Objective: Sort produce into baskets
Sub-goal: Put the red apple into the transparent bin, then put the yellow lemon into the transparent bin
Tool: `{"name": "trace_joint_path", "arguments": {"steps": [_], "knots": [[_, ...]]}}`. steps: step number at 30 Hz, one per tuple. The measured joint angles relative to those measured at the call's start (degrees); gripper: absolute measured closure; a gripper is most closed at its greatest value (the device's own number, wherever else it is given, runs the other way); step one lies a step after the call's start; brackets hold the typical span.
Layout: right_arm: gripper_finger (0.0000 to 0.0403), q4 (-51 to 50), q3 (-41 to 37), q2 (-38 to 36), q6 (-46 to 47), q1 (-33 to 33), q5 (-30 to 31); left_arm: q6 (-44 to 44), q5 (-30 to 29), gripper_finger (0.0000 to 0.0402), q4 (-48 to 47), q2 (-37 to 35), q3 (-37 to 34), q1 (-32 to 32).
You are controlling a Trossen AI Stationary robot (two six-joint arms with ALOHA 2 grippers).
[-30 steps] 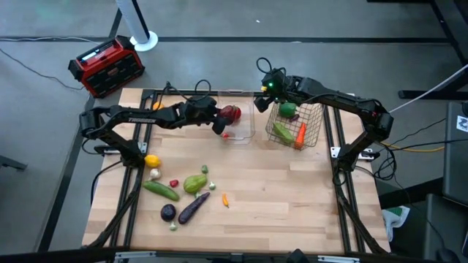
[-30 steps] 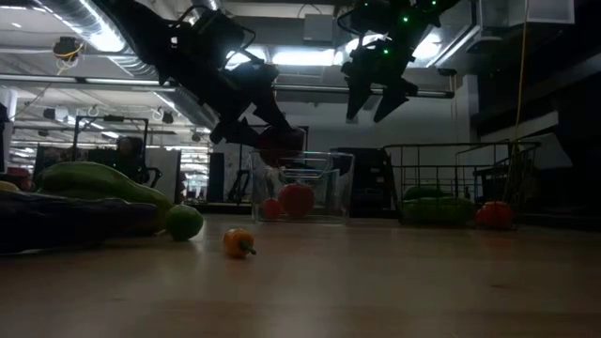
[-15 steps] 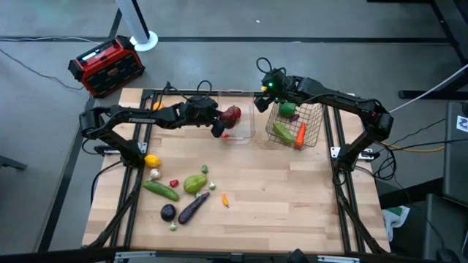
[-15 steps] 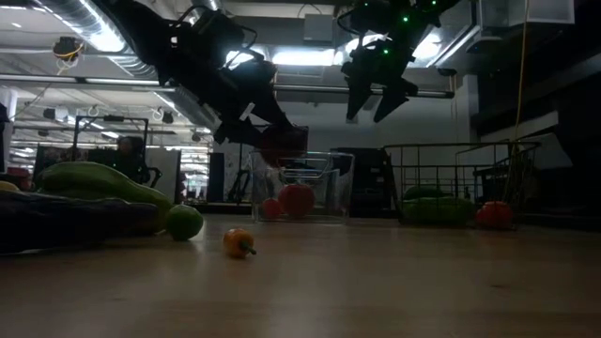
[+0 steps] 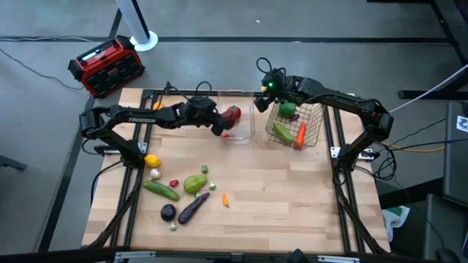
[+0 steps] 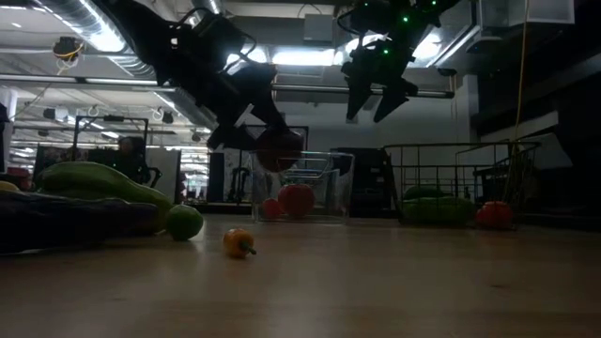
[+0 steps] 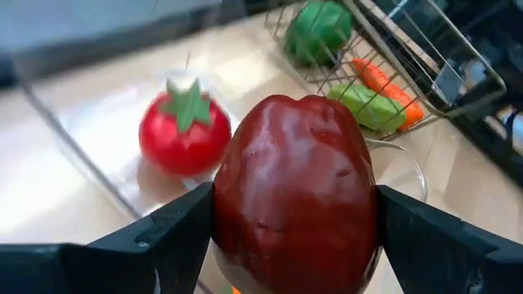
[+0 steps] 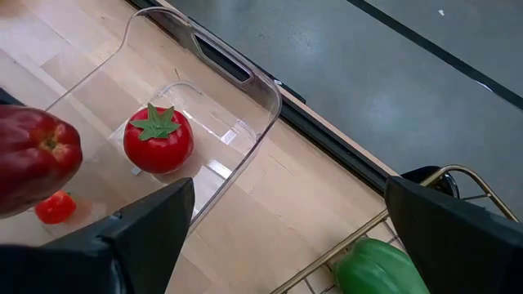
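Two dark grippers are seen over the far part of the wooden table [image 5: 278, 197], in the upper middle of the high view. The left gripper [image 5: 225, 120] is pinching a dark red apple [image 7: 294, 192], and in the left wrist view its fingers [image 7: 176, 224] are pressed against both sides of the fruit. The apple is held in the air above the clear plastic rectangular bin [image 8: 245, 106]; in the low view it hangs at the level of the bin's upper rim. Inside the bin a red tomato with a green leafy top [image 8: 158, 139] is lying, and a smaller red piece [image 8: 55, 207] is seen near it.

The right gripper [image 6: 378, 101] is spread wide and holds nothing. It is placed high, between the bin and the copper-brown wire mesh basket [image 5: 316, 120], near the upper middle of the low view. In the basket a round green pepper [image 5: 288, 109], a longer light green vegetable [image 5: 283, 132] and an orange carrot [image 5: 300, 133] are lying.

More produce is left on the table in the lower left of the high view: a yellow lemon [image 5: 152, 161], a white garlic [image 5: 154, 174], a green cucumber [image 5: 161, 191], a light green pepper [image 5: 195, 183], a round purple eggplant [image 5: 168, 212], a long purple eggplant [image 5: 193, 207], a small red chili [image 5: 174, 183] and a small orange chili [image 5: 226, 199].

A red and black box [image 5: 107, 66] is standing on the floor, in the upper left of the high view.
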Motion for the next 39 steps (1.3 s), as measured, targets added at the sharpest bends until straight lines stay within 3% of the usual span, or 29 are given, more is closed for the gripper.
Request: {"name": "trace_joint_path", "arguments": {"steps": [3,12,21,27,30,39], "knots": [[0.0006,-0.02,0.0,0.0,0.0,0.02,0.0,-1.58,0.17,0.0095,-0.69,0.0,0.0,-0.08],[0.0006,-0.02,0.0,0.0,0.0,0.0,0.0,7.64,1.49,0.0094,1.68,-0.07,0.02,-0.08],[0.0006,-0.02,0.0,0.0,0.0,0.0,0.0,9.26,1.47,0.0007,-0.43,-0.59,0.0,2.13],[0.0006,-0.02,0.0,0.0,-0.02,0.0,0.0,16.07,1.5,0.0029,-2.72,-4.89,0.0,5.64],[0.0006,-0.02,0.0,0.0,0.0,0.02,0.0,16.41,1.58,0.0038,-9.64,-9.32,0.0,8.27],[0.0006,-0.03,0.0,0.0,-0.01,0.02,-0.01,17.82,0.44,0.0044,-17.69,-19.5,0.0,16.24]]}}
